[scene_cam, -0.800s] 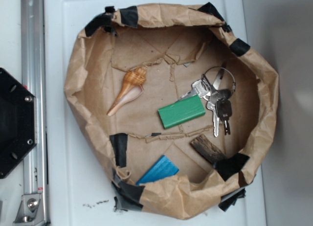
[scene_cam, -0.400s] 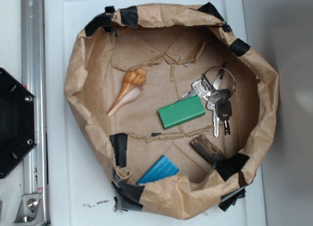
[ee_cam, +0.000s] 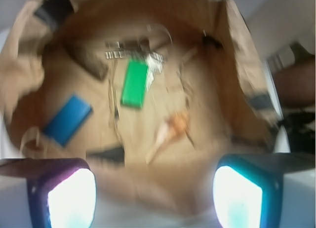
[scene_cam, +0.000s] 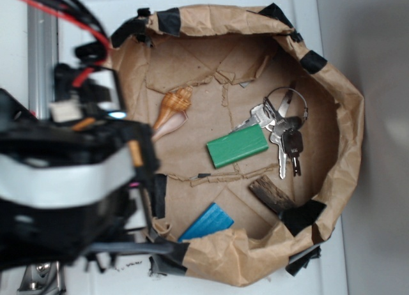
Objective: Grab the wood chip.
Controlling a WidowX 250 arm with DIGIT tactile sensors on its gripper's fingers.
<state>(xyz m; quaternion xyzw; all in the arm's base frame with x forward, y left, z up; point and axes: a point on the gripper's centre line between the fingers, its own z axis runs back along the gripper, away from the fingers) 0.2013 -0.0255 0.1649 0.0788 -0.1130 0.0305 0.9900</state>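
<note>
Fingers (ee_cam: 71, 198) spread wide, far from the dark, rough-grained wood chip (scene_cam: 271, 194).

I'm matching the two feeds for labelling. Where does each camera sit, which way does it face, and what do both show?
Exterior: overhead, facing straight down on the paper bin; the blurred arm covers the left side.
Wrist: on the arm, looking forward and down into the bin over the gripper, whose two lit fingertips fill the lower corners.
Shared: green block, seashell, blue block, keys, wood chip.
</note>
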